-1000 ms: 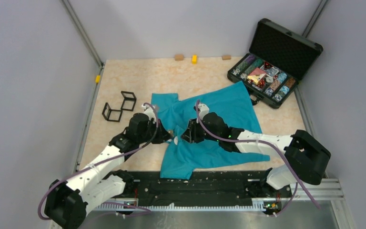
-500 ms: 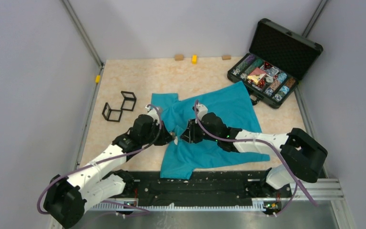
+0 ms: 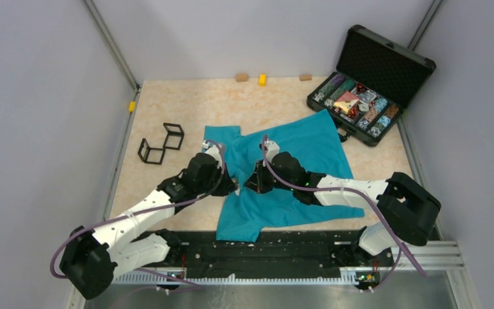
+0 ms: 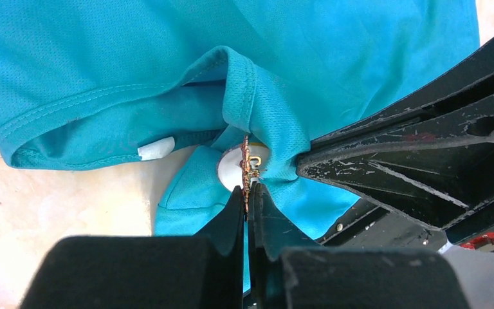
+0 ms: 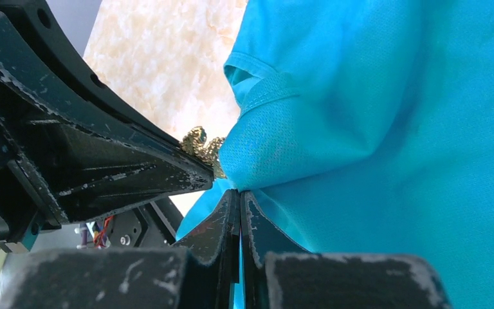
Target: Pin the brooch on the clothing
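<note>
Your counter (image 3: 186, 109) carries the teal T-shirt (image 3: 309, 145), which lies rumpled across its middle. An open black case (image 3: 373, 71) of trinkets sits at the far right corner, near the shirt's far corner. Both arms meet low over the shirt by its collar. Your right tool (image 5: 239, 196) is closed tight on a raised fold of the T-shirt beside the collar hem. Your left tool (image 4: 247, 193) faces it, with its fingers pinched together on the lower edge of the brooch (image 4: 247, 168). The brooch is gold-toned with a round white piece behind it. It stands edge-on against that pinched fold and touches the fabric just beside the right tool's tips. A small white label (image 4: 156, 149) shows inside the collar nearby.
</note>
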You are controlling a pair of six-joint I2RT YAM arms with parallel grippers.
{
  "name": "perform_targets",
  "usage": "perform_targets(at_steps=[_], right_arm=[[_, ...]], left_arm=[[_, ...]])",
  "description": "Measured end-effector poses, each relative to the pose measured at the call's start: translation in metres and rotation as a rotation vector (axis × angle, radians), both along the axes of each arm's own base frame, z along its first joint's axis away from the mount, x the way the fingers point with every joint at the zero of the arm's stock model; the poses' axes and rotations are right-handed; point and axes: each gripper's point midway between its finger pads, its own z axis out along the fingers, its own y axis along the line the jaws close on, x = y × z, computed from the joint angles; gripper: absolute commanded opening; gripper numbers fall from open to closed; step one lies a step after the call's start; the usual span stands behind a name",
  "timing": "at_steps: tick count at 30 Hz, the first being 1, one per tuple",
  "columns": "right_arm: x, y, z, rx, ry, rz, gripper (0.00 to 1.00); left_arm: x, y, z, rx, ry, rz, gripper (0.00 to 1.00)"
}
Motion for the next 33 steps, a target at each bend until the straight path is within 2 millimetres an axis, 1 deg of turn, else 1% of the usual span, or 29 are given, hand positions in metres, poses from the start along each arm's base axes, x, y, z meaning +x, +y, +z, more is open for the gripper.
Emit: perform_targets(at_steps=[11,17,28,33], right_arm=[[0.004,0.005,0.011,0.04,-0.031,-0.006,0.0],[0.005,0.003,0.012,0.049,-0.039,-0.011,0.0],[0.006,0.0,0.02,0.074,-0.066,-0.027,0.0],[0.006,0.001,0.024,0.084,-0.073,-0.025,0.0]], left_arm=[[0.0,-0.003,-0.004,0.125,-0.006,-0.01,0.0],[0.001,-0.005,-0.006,0.184,-0.017,-0.011,0.0],[0.003,-0.009,-0.008,0.254,-0.02,-0.015,0.0],[0.002,-0.009,-0.011,0.279,-0.007,-0.02,0.0]])
